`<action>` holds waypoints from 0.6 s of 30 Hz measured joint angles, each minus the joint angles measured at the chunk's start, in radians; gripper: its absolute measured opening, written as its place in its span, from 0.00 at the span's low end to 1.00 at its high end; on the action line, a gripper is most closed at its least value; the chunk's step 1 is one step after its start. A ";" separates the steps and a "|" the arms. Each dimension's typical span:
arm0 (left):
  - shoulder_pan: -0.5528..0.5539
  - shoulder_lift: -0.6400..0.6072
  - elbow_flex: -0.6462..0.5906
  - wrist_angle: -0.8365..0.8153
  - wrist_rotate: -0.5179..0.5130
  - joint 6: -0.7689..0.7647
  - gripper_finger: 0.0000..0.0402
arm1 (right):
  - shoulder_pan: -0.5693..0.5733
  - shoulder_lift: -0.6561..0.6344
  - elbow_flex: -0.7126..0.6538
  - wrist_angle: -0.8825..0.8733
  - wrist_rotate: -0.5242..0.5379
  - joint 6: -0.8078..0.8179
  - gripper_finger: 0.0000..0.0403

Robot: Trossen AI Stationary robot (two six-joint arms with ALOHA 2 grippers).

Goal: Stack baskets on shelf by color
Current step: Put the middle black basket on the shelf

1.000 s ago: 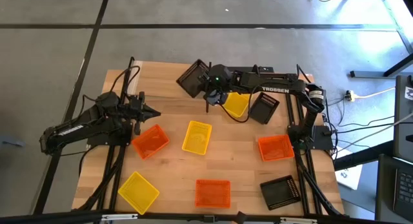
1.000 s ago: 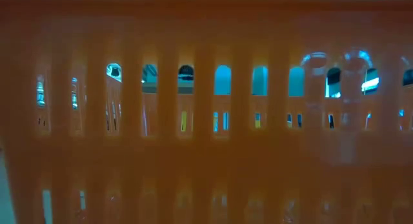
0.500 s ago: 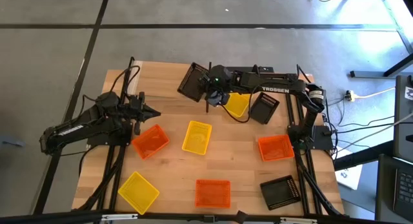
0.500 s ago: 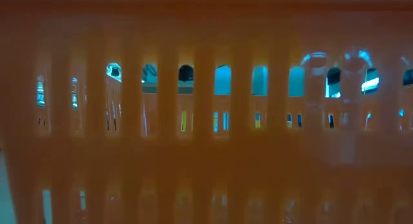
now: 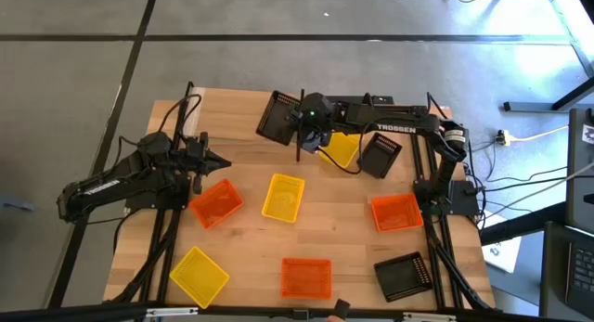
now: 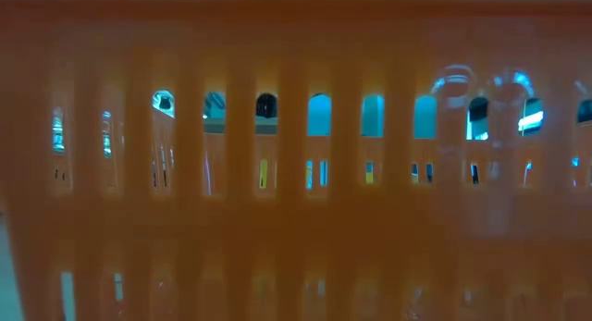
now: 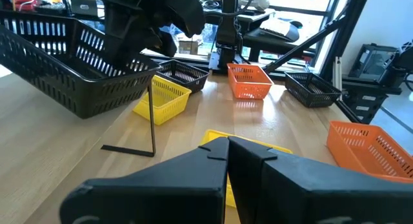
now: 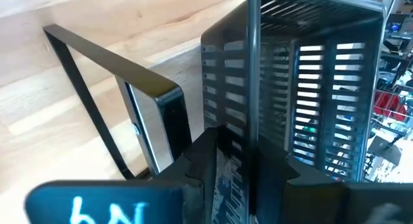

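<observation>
My right gripper (image 5: 304, 129) is over the table's far middle, shut on a black basket (image 5: 278, 118), which it holds tilted beside the shelf's thin black post (image 7: 152, 114). Past that post a yellow basket (image 5: 342, 148) and another black basket (image 5: 380, 155) stand side by side. Loose on the table are orange baskets (image 5: 215, 201) (image 5: 396, 211) (image 5: 306, 277), yellow baskets (image 5: 283, 197) (image 5: 199, 274) and a black basket (image 5: 404, 276). My left gripper (image 5: 225, 162) waits shut at the left, pointing level. My right gripper pinches one perforated side wall of the black basket at its rim (image 8: 251, 114), with a finger (image 8: 203, 156) on each face of the wall. The fingers slant down from the table's right. The basket (image 7: 64, 62) is tilted, its open side turned up and sideways.
The shelf's black bar frame (image 8: 110, 56) stands right beside the held basket. In the low view an orange basket wall (image 6: 296, 173) fills the picture. Bare wood lies at the table's far left corner (image 5: 186, 109).
My right gripper has rolled at the wrist without leaving its place. The black basket has turned about with it, and now lies straighter along the table's far edge than a second ago.
</observation>
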 joint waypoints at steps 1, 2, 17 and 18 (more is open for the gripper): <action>0.000 0.000 0.000 0.000 0.000 0.000 0.00 | 0.000 0.000 0.000 0.002 0.000 0.000 0.18; 0.000 0.000 0.000 0.000 0.000 0.000 0.00 | 0.000 0.000 0.000 0.004 0.000 -0.002 0.18; 0.000 0.000 0.000 0.000 0.000 0.000 0.00 | 0.000 0.000 0.000 0.052 0.013 -0.091 0.18; 0.000 0.000 0.000 0.000 0.000 0.000 0.00 | 0.000 0.000 0.000 0.049 0.020 -0.077 0.18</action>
